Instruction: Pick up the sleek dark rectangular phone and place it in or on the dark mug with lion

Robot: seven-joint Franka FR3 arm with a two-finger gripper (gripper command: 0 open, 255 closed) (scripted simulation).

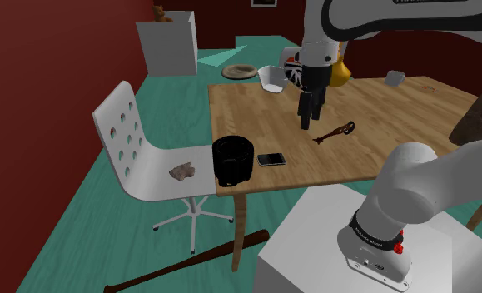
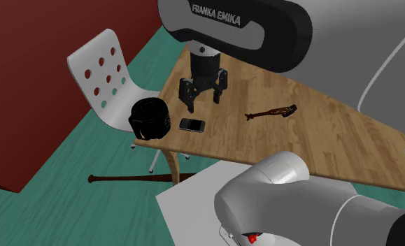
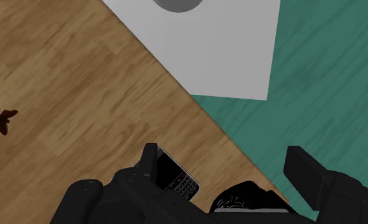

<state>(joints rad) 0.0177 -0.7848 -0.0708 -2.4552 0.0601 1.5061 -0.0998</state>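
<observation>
Rising from the white stand [image 1: 301,250], the arm reaches out over a wooden table [image 1: 397,116]. On the green floor beside the stand lies a brown bat [image 1: 251,240].

At the table's nearest corner a black mug [image 1: 232,161] stands upright. The phone [image 1: 271,159] lies flat on the wood just beside it, on the shoulder view's right, with a slim gap between them.

The gripper [image 1: 307,121] hangs above the table, farther in from that edge than the phone, which lies lower and off toward the mug's side. Its fingers are spread wide and clasp nothing. In the wrist view the phone [image 3: 174,176] rests by one finger [image 3: 149,158], partly hidden behind it and mostly inside the gap. The mug's rim [image 3: 249,198] shows close by. In the second exterior view the phone [image 2: 192,125] sits just under the finger [image 2: 191,105] nearer the mug [image 2: 150,117].

The phone is a thin dark rectangle with a pale edge. It has a black screen and, below that, rows of small keys.

Farther along the table, past the gripper, lies a slim brown piece [image 1: 335,131], well apart from the phone. A white chair [image 1: 126,137] with round holes in its back stands beside the table, and a grey lump [image 1: 181,172] lies on its seat. At the table's far end are a white bowl [image 1: 272,79] and a yellow thing [image 1: 341,75]. Beyond them, a plate [image 1: 241,72] and a white box [image 1: 168,46] stand on the floor.
</observation>
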